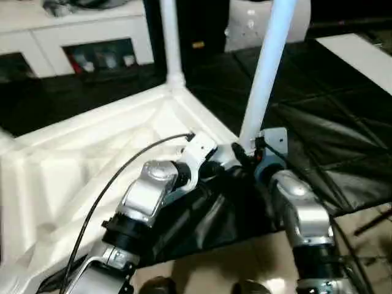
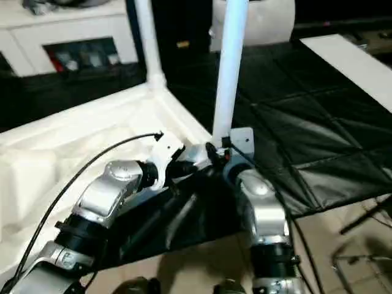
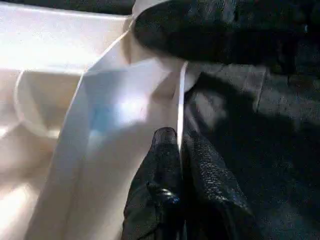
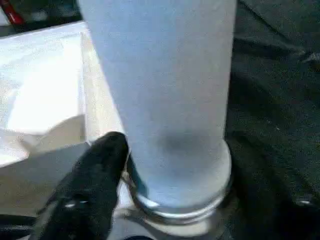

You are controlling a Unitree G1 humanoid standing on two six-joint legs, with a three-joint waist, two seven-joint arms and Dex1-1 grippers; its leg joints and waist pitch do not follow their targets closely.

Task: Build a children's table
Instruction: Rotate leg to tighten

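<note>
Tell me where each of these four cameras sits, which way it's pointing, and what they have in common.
Left eye view: on the head, looking forward and down at the tabletop; both silver forearms show.
Right eye view: beside it, same scene.
Left wrist view: on the left wrist, along the left gripper pinching the tabletop's rim.
Right wrist view: on the right wrist, facing the near leg in its socket; two black fingers show.
Shared: all see the tabletop; both eyes see the far leg.

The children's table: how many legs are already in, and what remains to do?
Done: one leg stands upright in the far corner socket of the upturned tabletop. In hand: the right gripper holds a second leg at the near corner socket, tilted; whether it is fully seated I cannot tell. The left gripper pinches the tabletop's rim. Left: the other corners.
</note>
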